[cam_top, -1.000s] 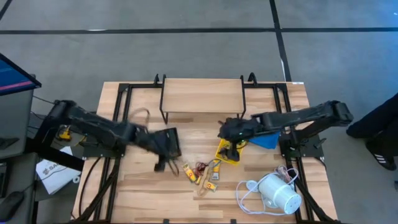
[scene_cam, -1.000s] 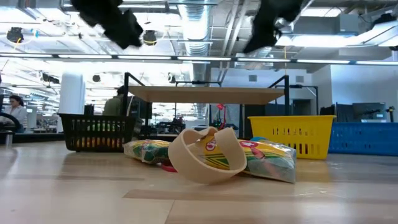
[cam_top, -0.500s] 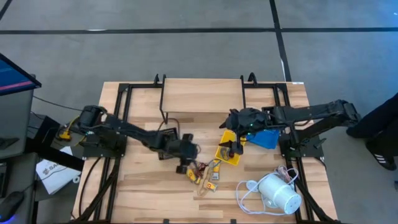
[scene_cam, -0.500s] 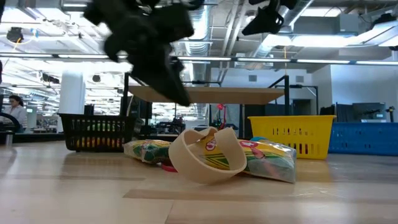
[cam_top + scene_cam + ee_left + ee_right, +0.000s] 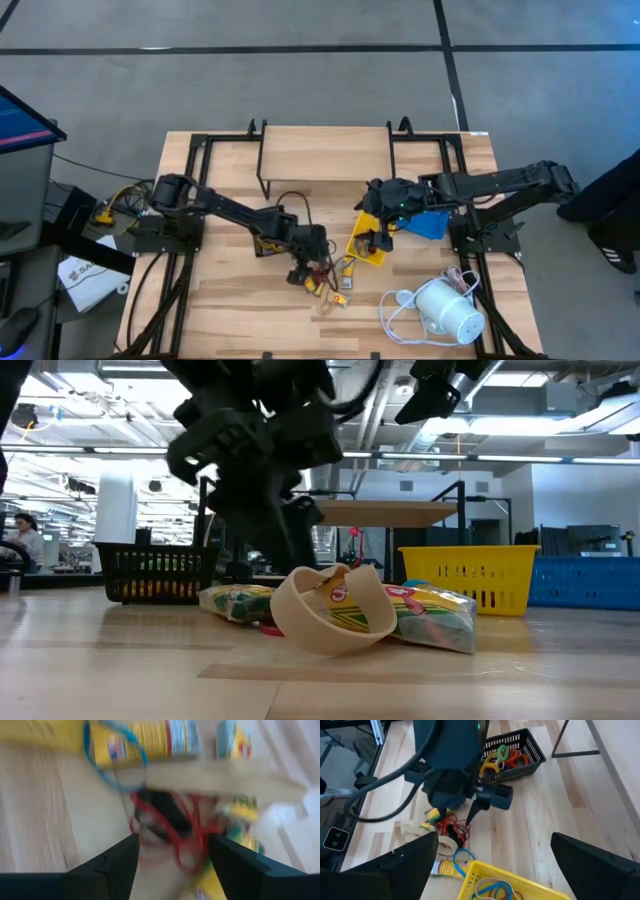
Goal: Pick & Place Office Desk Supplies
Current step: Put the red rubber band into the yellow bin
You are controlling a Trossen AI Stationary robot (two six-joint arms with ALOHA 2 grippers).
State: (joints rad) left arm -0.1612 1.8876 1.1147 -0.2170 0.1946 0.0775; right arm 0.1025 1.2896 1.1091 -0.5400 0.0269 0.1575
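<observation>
The office desk supplies lie in a small heap (image 5: 330, 285) on the wooden table. It holds a tangled red rubber band (image 5: 170, 827), a blue loop (image 5: 115, 760), yellow packets (image 5: 150, 740) and a tan strip bent into a loop (image 5: 330, 610). My left gripper (image 5: 172, 840) is open and slants down just above the red band, one finger on either side of it. My right gripper (image 5: 375, 240) hangs open above the yellow tray (image 5: 362, 250). That tray holds blue loops (image 5: 492, 887).
A black mesh tray (image 5: 512, 752) with coloured bands sits under the left arm, a blue tray (image 5: 430, 222) to the right of the yellow one. A white cylindrical device with a cord (image 5: 445, 312) lies near the front right. A raised wooden shelf (image 5: 325, 155) stands at the back.
My left gripper has swung from over the black mesh tray toward the table's right and near edge. It has come down steeply onto the heap of supplies beside the red band. The heap has stayed where it was.
</observation>
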